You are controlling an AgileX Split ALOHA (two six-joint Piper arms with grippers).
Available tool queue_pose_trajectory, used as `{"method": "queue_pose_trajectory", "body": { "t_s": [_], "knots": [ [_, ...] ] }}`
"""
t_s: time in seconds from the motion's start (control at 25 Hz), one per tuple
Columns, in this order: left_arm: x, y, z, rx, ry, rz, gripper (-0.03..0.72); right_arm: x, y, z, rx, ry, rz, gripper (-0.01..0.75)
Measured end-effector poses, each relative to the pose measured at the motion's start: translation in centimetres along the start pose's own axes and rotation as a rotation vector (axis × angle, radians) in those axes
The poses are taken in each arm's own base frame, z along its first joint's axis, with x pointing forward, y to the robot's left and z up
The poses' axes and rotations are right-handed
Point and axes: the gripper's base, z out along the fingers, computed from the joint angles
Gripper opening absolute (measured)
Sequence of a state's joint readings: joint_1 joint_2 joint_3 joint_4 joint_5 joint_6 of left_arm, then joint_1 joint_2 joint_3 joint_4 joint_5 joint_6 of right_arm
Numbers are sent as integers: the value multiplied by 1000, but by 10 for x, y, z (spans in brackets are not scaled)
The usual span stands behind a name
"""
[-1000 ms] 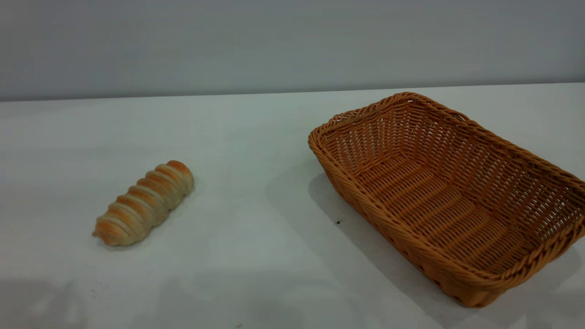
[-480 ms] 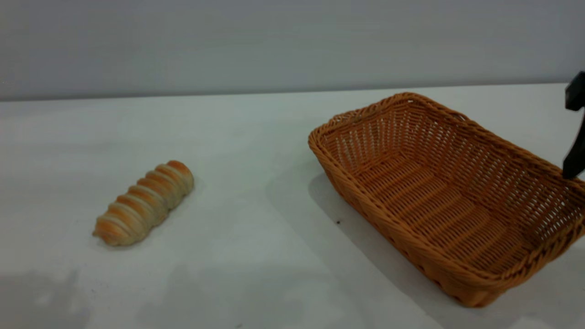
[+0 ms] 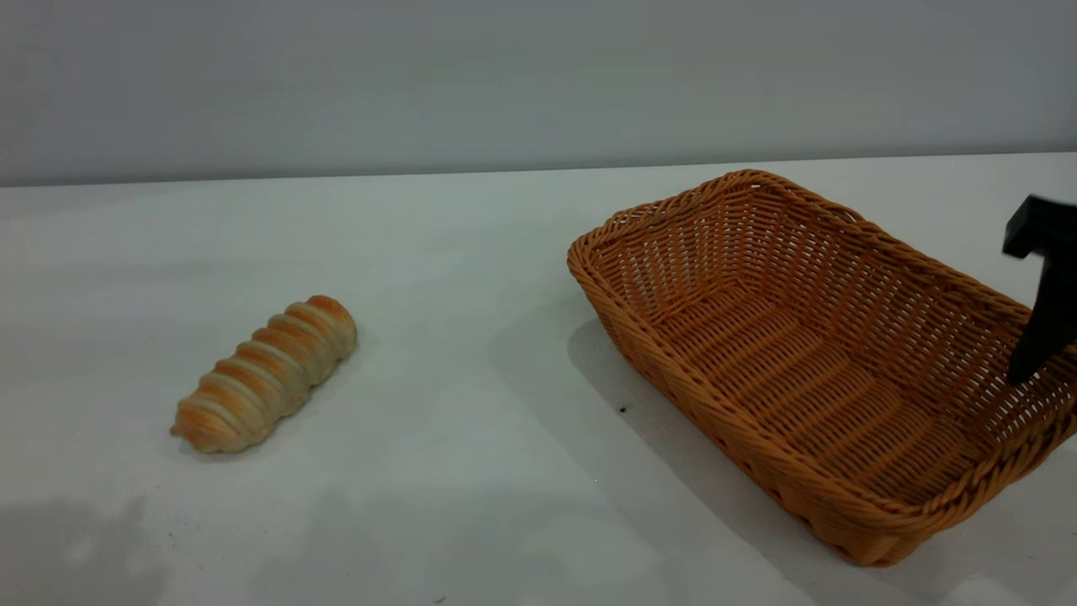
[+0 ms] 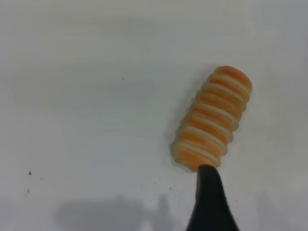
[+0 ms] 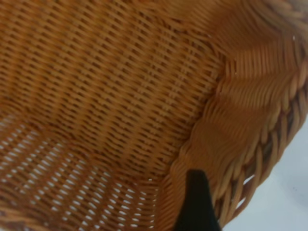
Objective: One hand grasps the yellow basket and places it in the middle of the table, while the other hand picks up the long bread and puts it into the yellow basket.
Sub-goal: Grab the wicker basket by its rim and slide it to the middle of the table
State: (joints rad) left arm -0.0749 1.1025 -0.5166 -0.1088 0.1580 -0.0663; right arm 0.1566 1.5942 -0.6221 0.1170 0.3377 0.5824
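Note:
The long bread (image 3: 265, 374), golden-orange with cream bands, lies on the white table (image 3: 471, 278) at the left. It also shows in the left wrist view (image 4: 211, 119). The left gripper (image 4: 208, 179) hovers at one end of the bread; one black finger shows, with no partner beside it. The left gripper is outside the exterior view. The yellow basket (image 3: 639, 337) sits at the right and is empty. The right gripper (image 3: 1042, 337) reaches in from the right edge. Its one visible finger (image 5: 195, 192) points down inside the basket, against the right end wall (image 5: 240, 144).
A grey wall runs behind the table. A few dark specks (image 3: 623, 410) lie on the tabletop between the bread and the basket. The basket's right end reaches the edge of the exterior view.
The right gripper has come into view from the right edge and dropped lower, into the basket beside its right wall. The bread and the basket have not moved.

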Motion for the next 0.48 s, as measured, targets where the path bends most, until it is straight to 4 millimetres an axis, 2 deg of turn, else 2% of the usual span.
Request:
{"method": "queue_pose_trajectory", "body": {
  "t_s": [0.28,0.48],
  "knots": [
    [0,0,0,0,0,0,561,3,-3,27,35,44,31,588],
    [0,0,0,0,1,0,561,4,-5,46,41,58,37,554]
  ]
}}
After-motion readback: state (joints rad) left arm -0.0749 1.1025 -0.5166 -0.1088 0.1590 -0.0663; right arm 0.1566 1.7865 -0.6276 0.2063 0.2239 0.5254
